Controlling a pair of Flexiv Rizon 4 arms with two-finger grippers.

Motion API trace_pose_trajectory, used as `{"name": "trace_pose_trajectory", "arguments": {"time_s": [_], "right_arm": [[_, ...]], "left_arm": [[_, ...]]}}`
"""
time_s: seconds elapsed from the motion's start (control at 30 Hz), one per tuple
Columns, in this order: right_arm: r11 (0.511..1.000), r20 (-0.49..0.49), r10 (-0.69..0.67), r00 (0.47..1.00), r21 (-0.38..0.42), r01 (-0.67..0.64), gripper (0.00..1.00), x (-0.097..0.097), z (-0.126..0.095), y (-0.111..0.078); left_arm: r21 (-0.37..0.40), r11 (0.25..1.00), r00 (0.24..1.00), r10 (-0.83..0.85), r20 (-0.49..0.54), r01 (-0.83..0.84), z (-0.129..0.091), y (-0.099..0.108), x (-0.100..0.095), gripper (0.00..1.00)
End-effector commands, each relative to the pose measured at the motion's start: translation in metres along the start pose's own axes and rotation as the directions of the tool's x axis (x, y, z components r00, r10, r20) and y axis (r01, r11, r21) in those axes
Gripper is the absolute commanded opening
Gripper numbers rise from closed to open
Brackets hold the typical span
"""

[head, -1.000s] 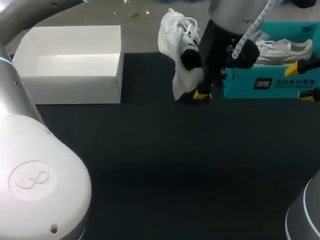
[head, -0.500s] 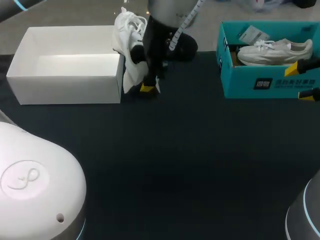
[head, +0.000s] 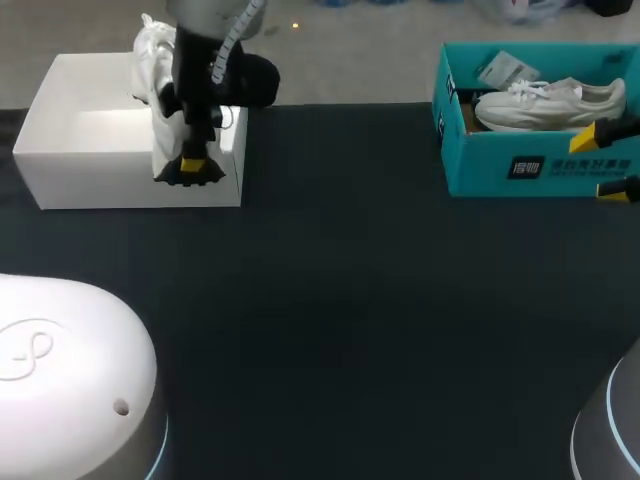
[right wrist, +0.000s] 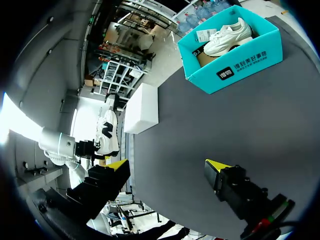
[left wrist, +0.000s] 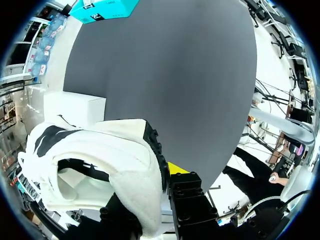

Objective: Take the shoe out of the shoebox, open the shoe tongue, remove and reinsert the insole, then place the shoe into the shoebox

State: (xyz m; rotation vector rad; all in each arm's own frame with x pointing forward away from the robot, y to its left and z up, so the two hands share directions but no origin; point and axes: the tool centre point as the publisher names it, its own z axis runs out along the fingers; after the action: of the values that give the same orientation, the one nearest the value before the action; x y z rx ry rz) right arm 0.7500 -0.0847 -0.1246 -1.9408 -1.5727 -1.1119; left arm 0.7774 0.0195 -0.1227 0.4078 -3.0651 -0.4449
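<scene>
My left gripper (head: 190,165) is shut on a white shoe (head: 153,72) with black panels, which hangs on end over the right end of an open white box (head: 90,150). In the left wrist view the shoe (left wrist: 105,155) fills the space between the fingers, and one yellow fingertip (left wrist: 177,168) shows beside its sole. A teal shoebox (head: 520,160) at the far right holds a second white shoe (head: 550,100). My right gripper (head: 608,160) stands open in front of that box's right end; its wrist view shows it (right wrist: 167,165) with nothing between its fingers.
The dark table mat (head: 350,300) spreads between the white box and the teal shoebox (right wrist: 235,60). A paper tag (head: 503,68) lies in the teal box behind the shoe. My left arm's white base (head: 60,370) fills the near left corner.
My left arm has carried the shoe leftward, from beside the teal shoebox across the mat to over the white box. The right gripper has not moved.
</scene>
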Motion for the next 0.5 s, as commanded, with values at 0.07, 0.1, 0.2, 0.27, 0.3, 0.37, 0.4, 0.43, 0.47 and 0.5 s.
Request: {"name": "trace_pose_trajectory", "arguments": {"time_s": [0.07, 0.1, 0.2, 0.27, 0.3, 0.37, 0.4, 0.43, 0.47, 0.5], "right_arm": [[1.0, 0.002, 0.001, 1.0, -0.001, -0.001, 1.0, 0.0, 0.001, 0.0], [1.0, 0.002, 0.001, 1.0, -0.001, -0.001, 1.0, 0.0, 0.001, 0.0], [1.0, 0.002, 0.001, 1.0, -0.001, -0.001, 1.0, 0.0, 0.001, 0.0], [1.0, 0.002, 0.001, 1.0, -0.001, -0.001, 1.0, 0.0, 0.001, 0.0], [1.0, 0.002, 0.001, 1.0, -0.001, -0.001, 1.0, 0.0, 0.001, 0.0], [1.0, 0.002, 0.001, 1.0, -0.001, -0.001, 1.0, 0.0, 0.001, 0.0], [1.0, 0.002, 0.001, 1.0, -0.001, -0.001, 1.0, 0.0, 0.001, 0.0], [1.0, 0.002, 0.001, 1.0, -0.001, -0.001, 1.0, 0.0, 0.001, 0.0], [1.0, 0.002, 0.001, 1.0, -0.001, -0.001, 1.0, 0.0, 0.001, 0.0], [1.0, 0.002, 0.001, 1.0, -0.001, -0.001, 1.0, 0.0, 0.001, 0.0]], "left_arm": [[0.228, 0.974, 1.0, 0.002, -0.021, 0.003, 0.011, 0.034, -0.03, 0.0], [0.228, 0.974, 1.0, 0.0, -0.026, 0.006, 0.013, 0.038, -0.036, 0.0], [0.22, 0.975, 0.999, -0.004, -0.042, 0.014, 0.019, 0.049, -0.054, 0.0], [0.219, 0.976, 0.999, 0.001, -0.054, 0.011, 0.021, 0.055, -0.062, 0.0], [0.212, 0.977, 0.998, -0.013, -0.061, 0.026, 0.021, 0.058, -0.066, 0.0], [0.205, 0.978, 0.997, -0.023, -0.076, 0.038, 0.022, 0.067, -0.073, 0.0], [0.196, 0.98, 0.996, -0.03, -0.081, 0.046, 0.023, 0.07, -0.078, 0.0], [0.189, 0.981, 0.996, -0.029, -0.084, 0.044, 0.023, 0.072, -0.08, 0.0], [0.173, 0.983, 0.996, -0.04, -0.083, 0.054, 0.024, 0.075, -0.083, 0.0], [0.169, 0.984, 0.996, -0.038, -0.084, 0.052, 0.023, 0.076, -0.085, 0.0]]}}
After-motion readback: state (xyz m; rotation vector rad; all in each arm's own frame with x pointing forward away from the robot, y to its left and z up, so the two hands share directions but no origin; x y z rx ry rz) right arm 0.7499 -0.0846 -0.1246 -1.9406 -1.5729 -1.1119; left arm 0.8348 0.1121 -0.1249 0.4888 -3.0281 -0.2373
